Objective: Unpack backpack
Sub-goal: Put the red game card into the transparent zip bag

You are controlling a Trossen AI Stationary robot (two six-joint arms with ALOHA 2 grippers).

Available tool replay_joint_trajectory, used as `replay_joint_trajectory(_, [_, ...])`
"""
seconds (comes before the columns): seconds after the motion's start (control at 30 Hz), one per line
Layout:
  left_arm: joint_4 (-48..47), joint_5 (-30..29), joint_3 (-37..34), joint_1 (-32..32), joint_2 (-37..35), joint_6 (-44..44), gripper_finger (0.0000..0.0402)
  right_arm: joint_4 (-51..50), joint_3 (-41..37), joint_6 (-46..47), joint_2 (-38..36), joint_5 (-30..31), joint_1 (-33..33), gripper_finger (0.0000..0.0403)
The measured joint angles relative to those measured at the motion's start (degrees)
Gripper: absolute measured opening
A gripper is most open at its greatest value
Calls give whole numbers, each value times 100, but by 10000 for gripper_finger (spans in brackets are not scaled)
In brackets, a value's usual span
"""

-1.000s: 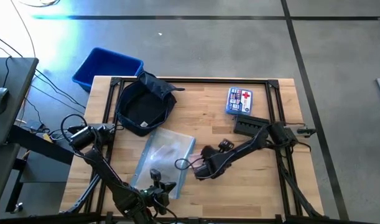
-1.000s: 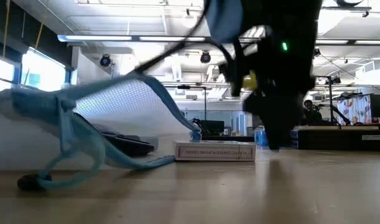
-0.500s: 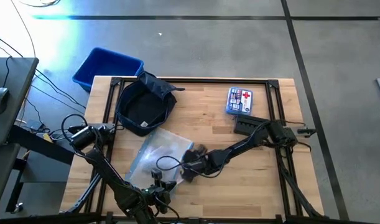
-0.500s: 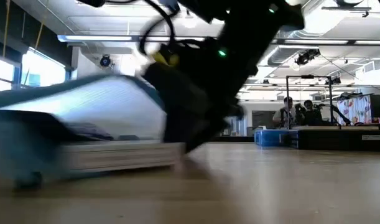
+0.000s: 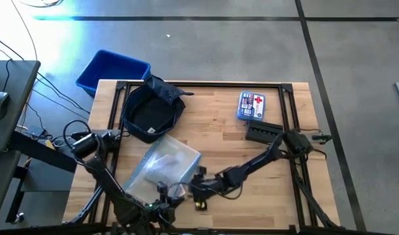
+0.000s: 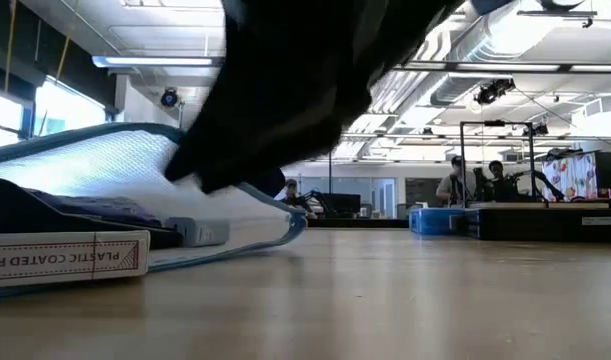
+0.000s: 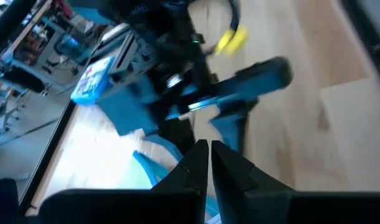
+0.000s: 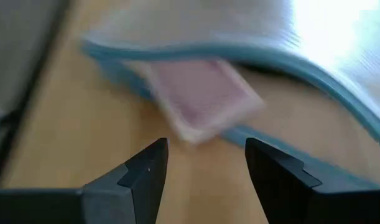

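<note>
1. I see the backpack (image 5: 151,111), dark navy, floppy, mouth open, lying far-left on the wooden worktop (image 5: 212,130).
2. Right gripper (image 8: 202,163) fingers part-open, empty, near a card box (image 8: 202,99).
3. Left gripper (image 7: 208,163) fingers pressed together.

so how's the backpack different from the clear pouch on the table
The backpack is dark navy fabric, rounded, lying open so its dark lining shows; the clear pouch is flat, see-through plastic with a light blue edge. The backpack sits at the table's far left with no arm near it; the pouch lies near the front edge, by both end effectors. A card box lies against the pouch. Both are soft and rest on the wooden table.
</note>
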Motion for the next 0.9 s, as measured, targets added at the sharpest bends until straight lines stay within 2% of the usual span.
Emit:
replay_joint_trajectory(0.2, [-8, -10, 143, -141, -2, 41, 0, 839, 0, -1099, 196, 7, 143, 202])
replay_joint_trajectory(0.37, [-49, 30, 143, -168, -2, 41, 0, 987, 0, -1188, 286, -391, -81, 220])
replay_joint_trajectory(0.5, [-62, 34, 143, -168, -2, 41, 0, 1057, 0, -1144, 286, -496, -296, 257])
replay_joint_trajectory(0.63, [-73, 45, 143, -168, -2, 41, 0, 1095, 4, -1063, 348, -922, -473, 308])
replay_joint_trajectory(0.77, [-76, 50, 143, -166, -2, 41, 0, 1159, 2, -1327, 424, -1134, -582, 358])
replay_joint_trajectory(0.9, [-76, 61, 143, -153, -2, 92, 0, 1235, 2, -1586, 424, -1156, -637, 390])
